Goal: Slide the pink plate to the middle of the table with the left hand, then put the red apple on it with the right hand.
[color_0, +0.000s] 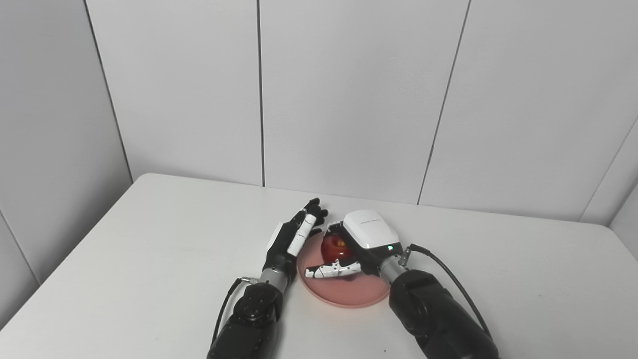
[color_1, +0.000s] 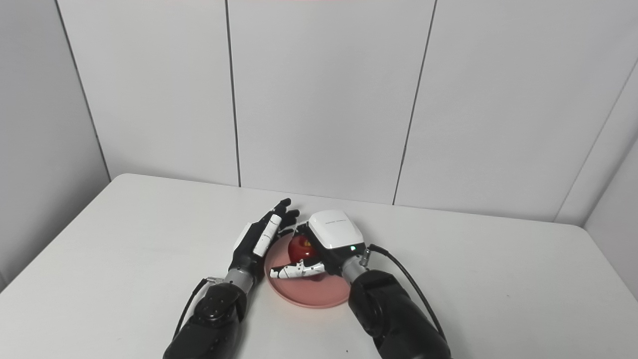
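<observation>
The pink plate (color_0: 349, 295) lies on the white table, well back from its front and about midway across. The red apple (color_0: 335, 248) sits over the plate's far left part, and whether it touches the plate is hidden. My right hand (color_0: 366, 237) is shut on the apple, fingers curled over it and thumb stretched beneath it. My left hand (color_0: 291, 240) is open, fingers straight and pointing away, lying along the plate's left rim. In the right eye view the apple (color_1: 300, 248) shows between the right hand (color_1: 331, 232) and the left hand (color_1: 259, 238).
The white table (color_0: 149, 259) carries nothing else that I can see. Grey wall panels stand close behind its far edge. A black cable (color_0: 448, 271) loops off my right wrist.
</observation>
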{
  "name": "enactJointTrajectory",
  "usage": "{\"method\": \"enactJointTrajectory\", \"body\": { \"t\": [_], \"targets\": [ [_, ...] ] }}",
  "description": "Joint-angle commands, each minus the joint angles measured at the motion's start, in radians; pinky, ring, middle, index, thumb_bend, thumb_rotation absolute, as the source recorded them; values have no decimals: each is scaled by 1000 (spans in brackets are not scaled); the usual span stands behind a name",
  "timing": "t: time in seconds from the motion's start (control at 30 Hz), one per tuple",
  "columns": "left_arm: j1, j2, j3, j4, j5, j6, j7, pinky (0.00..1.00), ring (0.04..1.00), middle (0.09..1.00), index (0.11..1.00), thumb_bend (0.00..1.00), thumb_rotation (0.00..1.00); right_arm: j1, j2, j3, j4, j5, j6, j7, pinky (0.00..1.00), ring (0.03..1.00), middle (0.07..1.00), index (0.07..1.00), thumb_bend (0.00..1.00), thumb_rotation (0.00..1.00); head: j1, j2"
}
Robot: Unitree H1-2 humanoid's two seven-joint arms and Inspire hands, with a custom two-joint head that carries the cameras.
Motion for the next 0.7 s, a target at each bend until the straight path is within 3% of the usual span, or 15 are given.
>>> {"method": "enactJointTrajectory", "body": {
  "t": [0.0, 0.2, 0.3, 0.33, 0.43, 0.67],
  "targets": [
    [64, -16, 0, 54, 0, -4, 7, 865, 891, 840, 908, 960, 871, -41, -4, -1, -23, -11, -4, -44, 183, 253, 331, 530, 690, 823, 0, 1],
    [67, -10, -5, 53, 5, -4, 3, 870, 908, 864, 913, 976, 875, -36, -14, 17, -30, -38, -8, -77, 213, 302, 402, 554, 687, 822, -6, 1],
    [65, -7, -7, 59, 7, -6, 1, 862, 902, 883, 921, 978, 881, -35, -20, 19, -30, -40, -17, -96, 398, 482, 556, 590, 713, 840, -6, 2],
    [65, -8, -7, 58, 6, -3, 2, 862, 902, 884, 921, 978, 881, -35, -23, 21, -28, -43, -17, -103, 406, 490, 562, 592, 714, 841, -7, 1],
    [66, -9, -6, 53, 7, 4, 5, 860, 905, 901, 935, 980, 879, -36, -30, 29, -27, -56, -11, -110, 568, 618, 660, 658, 758, 908, -7, 1],
    [66, -6, -5, 55, 3, 0, -2, 855, 907, 904, 937, 974, 883, -38, -44, 30, -23, -64, -11, -115, 812, 772, 770, 742, 804, 998, -8, -2]
  ]
}}
